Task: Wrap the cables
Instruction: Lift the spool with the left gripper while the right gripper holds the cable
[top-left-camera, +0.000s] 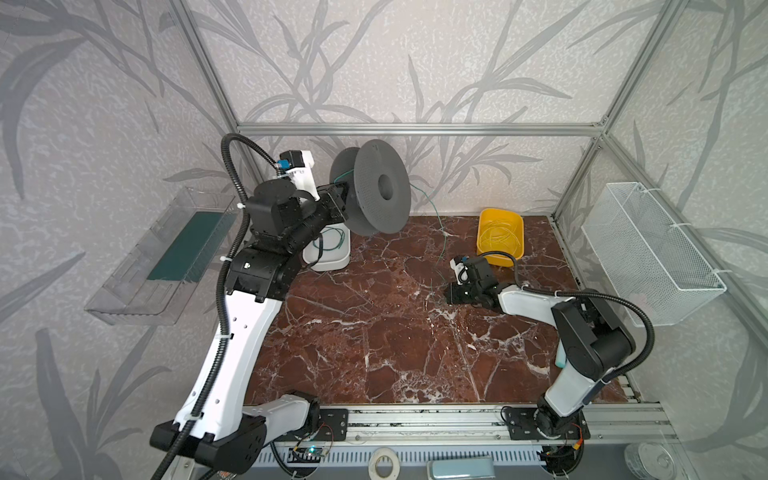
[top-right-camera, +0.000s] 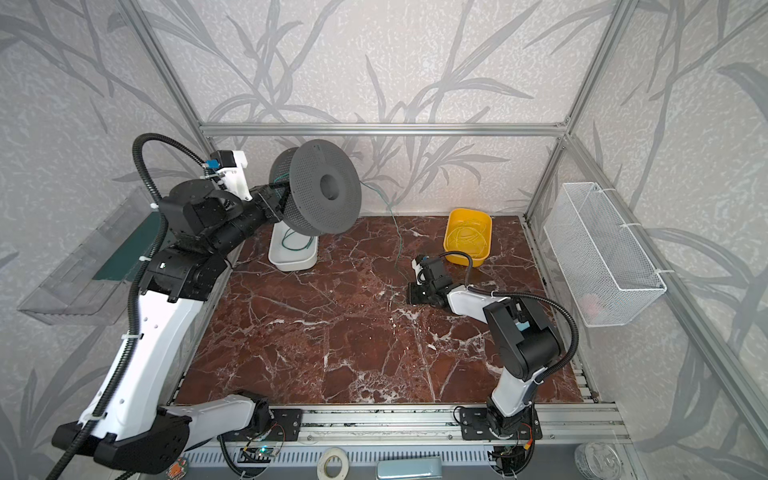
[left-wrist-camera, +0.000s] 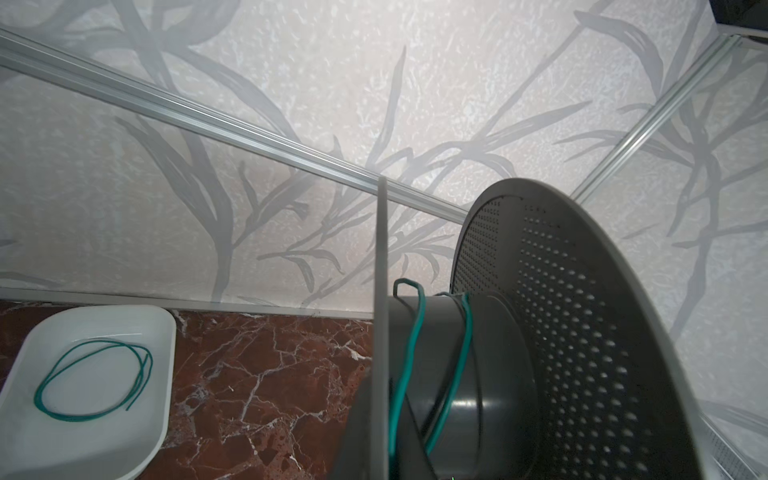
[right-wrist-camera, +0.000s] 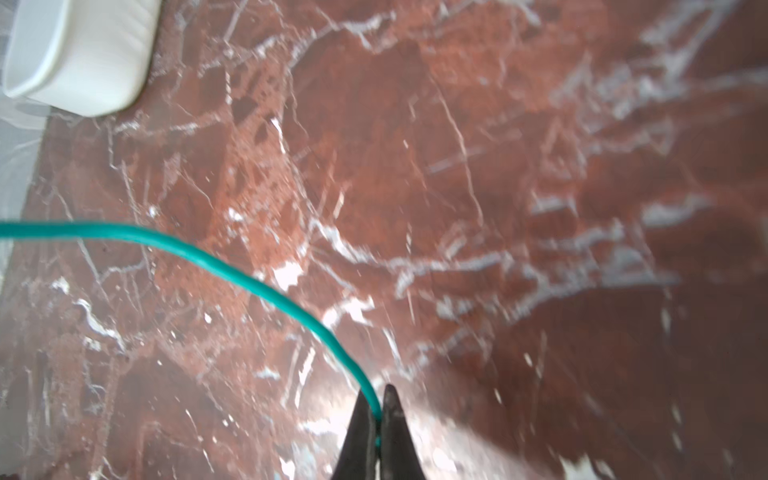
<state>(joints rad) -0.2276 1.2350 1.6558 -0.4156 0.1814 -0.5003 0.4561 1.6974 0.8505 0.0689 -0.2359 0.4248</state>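
Two grippers are at work: the left gripper (top-left-camera: 341, 195) and the right gripper (right-wrist-camera: 377, 411). One grey spool (top-left-camera: 370, 212) is clamped in the left gripper. There are two green cables. The long cable (right-wrist-camera: 232, 272) is pinched in the right gripper, and the coiled cable (left-wrist-camera: 99, 342) lies in the one white tray (top-left-camera: 328, 264) just below the left gripper. One yellow tray (top-left-camera: 496, 257) just beyond the right gripper holds pale loops too tangled to count. One wire basket (top-left-camera: 652, 249) hangs well off the right gripper's side.
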